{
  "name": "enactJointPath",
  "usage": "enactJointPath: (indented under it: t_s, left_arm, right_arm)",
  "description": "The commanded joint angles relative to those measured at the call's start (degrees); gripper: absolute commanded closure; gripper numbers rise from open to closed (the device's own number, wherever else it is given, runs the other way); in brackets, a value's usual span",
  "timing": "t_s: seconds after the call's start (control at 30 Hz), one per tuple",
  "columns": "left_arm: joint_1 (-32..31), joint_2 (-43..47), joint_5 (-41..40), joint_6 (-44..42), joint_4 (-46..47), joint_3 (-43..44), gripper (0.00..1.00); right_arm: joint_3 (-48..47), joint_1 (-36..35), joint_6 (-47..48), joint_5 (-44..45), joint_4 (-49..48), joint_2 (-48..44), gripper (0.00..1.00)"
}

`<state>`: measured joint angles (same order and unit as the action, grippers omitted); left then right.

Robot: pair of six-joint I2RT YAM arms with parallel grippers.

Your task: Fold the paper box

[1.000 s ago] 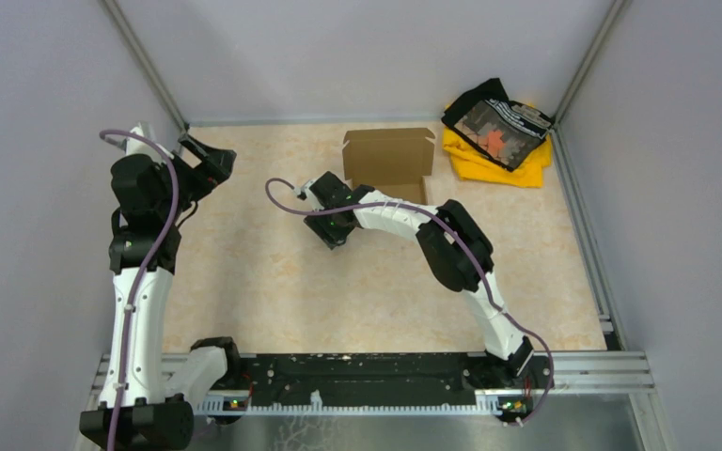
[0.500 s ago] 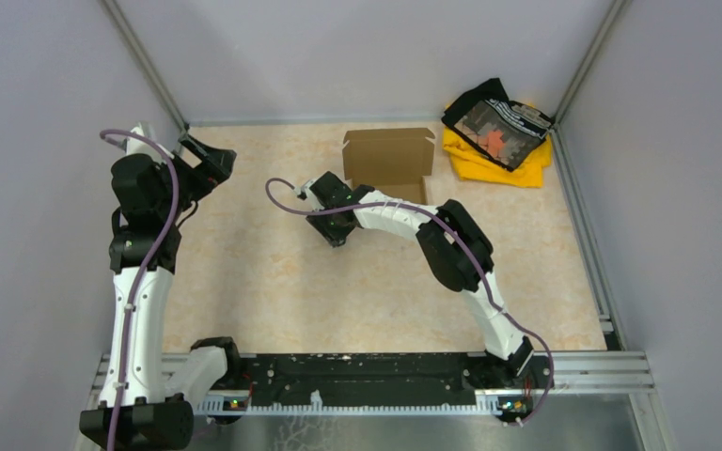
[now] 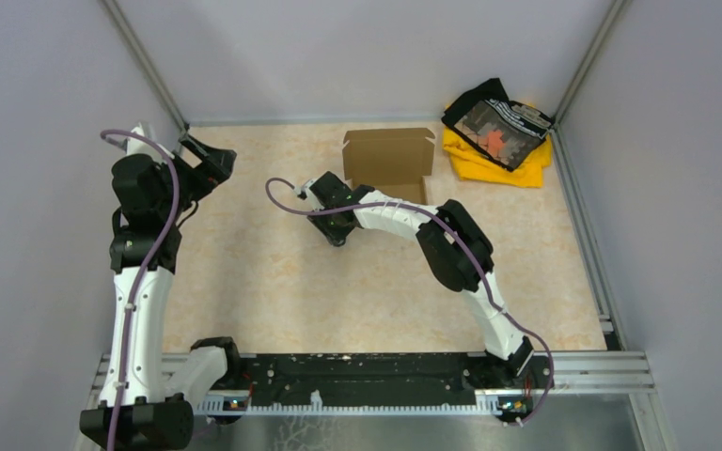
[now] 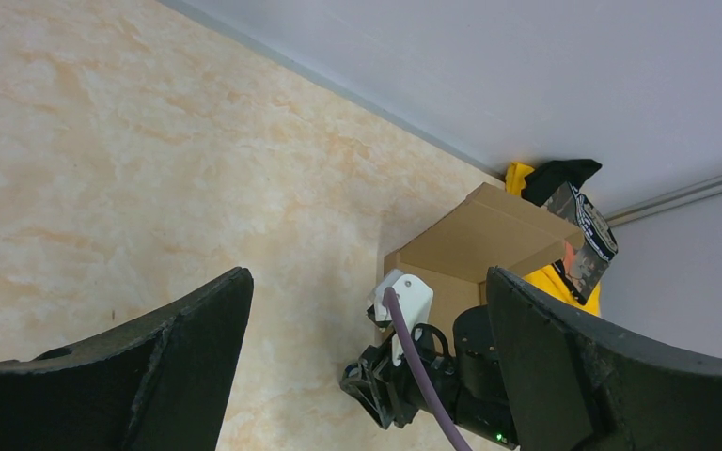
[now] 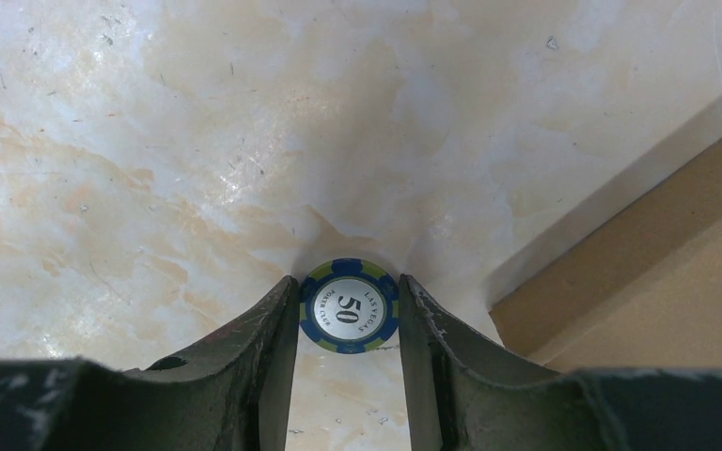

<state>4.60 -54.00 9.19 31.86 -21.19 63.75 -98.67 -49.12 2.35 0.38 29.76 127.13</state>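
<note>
The paper box [image 3: 388, 155] is plain brown cardboard, standing open at the back middle of the table with its lid flap up; it also shows in the left wrist view [image 4: 489, 240] and at the right edge of the right wrist view [image 5: 677, 272]. My right gripper [image 3: 337, 237] is down on the table just left of the box. Its two fingers press the edges of a blue-and-green poker chip [image 5: 349, 306] marked 50 that lies flat on the table. My left gripper [image 3: 216, 160] hangs open at the far left, well away from the box, with nothing between its fingers [image 4: 197, 348].
A yellow and black cloth pile [image 3: 498, 132] lies in the back right corner, right of the box. Grey walls close the table on the left, back and right. The right arm's purple cable [image 3: 282, 193] loops out to the left of its wrist.
The right gripper's fingers have closed in from a wider gap onto the poker chip. The left arm and the box have not moved.
</note>
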Motion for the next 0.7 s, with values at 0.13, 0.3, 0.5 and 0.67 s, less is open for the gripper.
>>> enactJointPath:
  t_s: [0.13, 0.3, 0.5, 0.67]
  left_arm:
    - [0.25, 0.56, -0.03, -0.44, 2.30, -0.66, 0.01]
    - [0.25, 0.70, 0.03, -0.30, 2.34, -0.85, 0.01]
    - [0.21, 0.74, 0.13, -0.22, 2.38, -1.06, 0.01]
    - [0.18, 0.87, 0.04, -0.26, 2.38, -1.08, 0.01]
  right_arm:
    - [0.35, -0.35, -0.40, 1.36, 0.53, -2.24, 0.63]
    - [-0.15, -0.33, -0.41, 1.72, 0.76, -2.69, 0.63]
    - [-0.63, -0.33, -0.42, 2.15, 1.07, -3.15, 0.62]
    - [-0.71, -0.36, -0.40, 2.13, 1.03, -3.78, 0.57]
